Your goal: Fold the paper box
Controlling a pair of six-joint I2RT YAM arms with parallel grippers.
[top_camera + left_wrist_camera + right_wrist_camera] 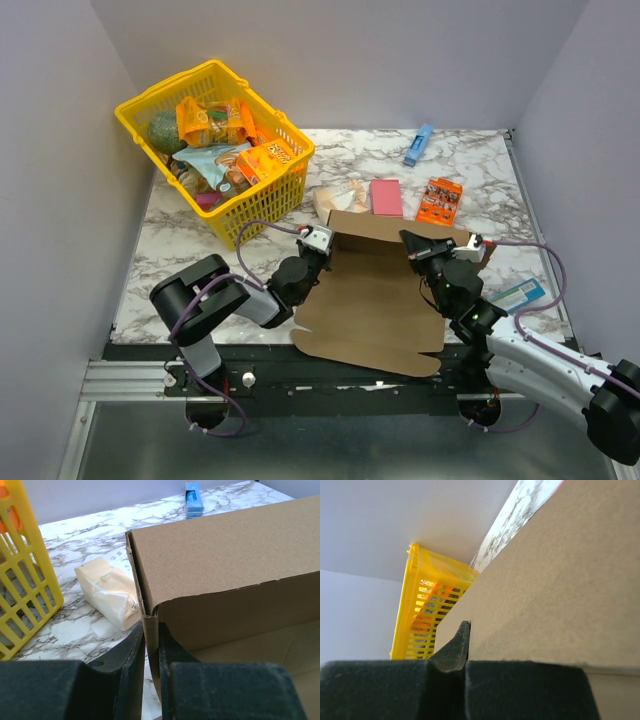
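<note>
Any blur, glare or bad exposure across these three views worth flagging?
Top external: evenly lit, sharp, no glare on the paper box. Left wrist: cardboard crisp, left end effector dark and soft. Right wrist: right end effector near-black, yellow basket backlit, glowing.

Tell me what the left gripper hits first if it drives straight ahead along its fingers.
The paper box: its upright wall edge sits between the fingers of the left gripper, so it meets cardboard at once. The cream packet lies beyond, left of that line.

Yellow basket (262, 200) — pink card (385, 197), orange box (439, 201).
</note>
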